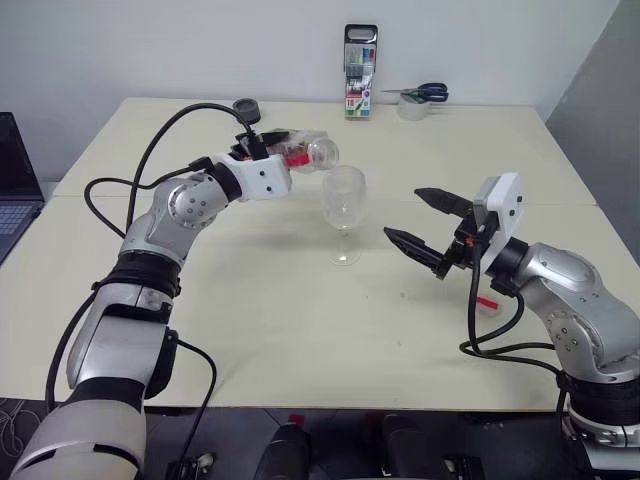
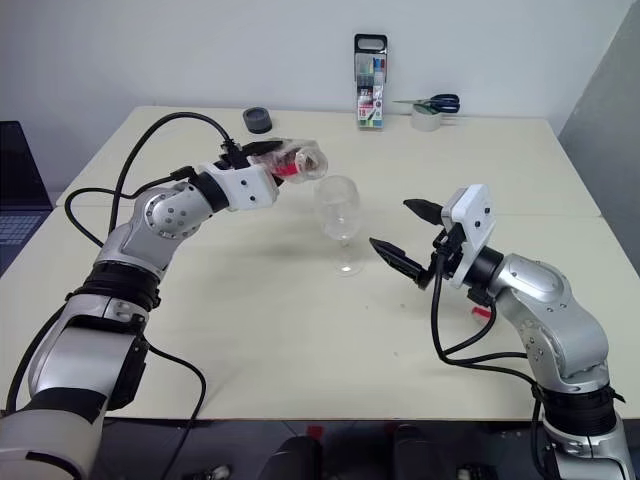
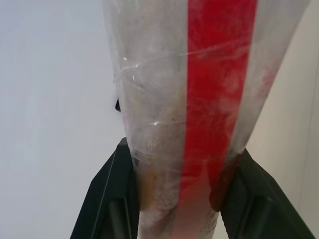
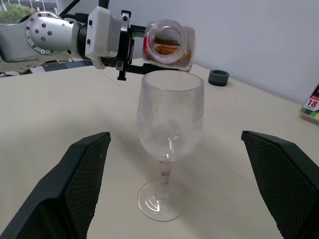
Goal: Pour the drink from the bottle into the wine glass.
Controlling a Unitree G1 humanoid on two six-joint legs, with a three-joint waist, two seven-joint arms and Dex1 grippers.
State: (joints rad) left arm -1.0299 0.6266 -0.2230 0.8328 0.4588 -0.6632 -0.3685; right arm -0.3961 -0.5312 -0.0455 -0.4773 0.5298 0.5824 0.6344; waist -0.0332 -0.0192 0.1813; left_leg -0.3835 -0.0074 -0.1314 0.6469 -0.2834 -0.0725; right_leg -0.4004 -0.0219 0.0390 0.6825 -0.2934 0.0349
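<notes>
Reaching forward over the desk (image 1: 250,340), our left arm is bent at the elbow with the forearm running level toward the middle, and the left gripper (image 1: 283,153) points level and to the right. Its two black fingers (image 3: 112,199) are clamped on the bottle (image 1: 305,152), pinching the lower part of its body on both sides. We hold the bottle lying nearly on its side, its open mouth just above the rim of the wine glass (image 1: 343,205) on the side nearest our left arm. The bottle is clear plastic with a red strip down its label, and a little of the drink (image 4: 167,49), amber-brown, pools along its lower side near the mouth.

Our right arm is bent low over the right of the desk, and the right gripper (image 1: 428,224) points level toward the glass. Its fingers stand spread wide apart, holding nothing and touching nothing, near the glass but clear of it.

The wine glass stands upright on its round foot near the middle of the desk, between our two grippers. Its bowl looks clear; no drink lies in it.
</notes>
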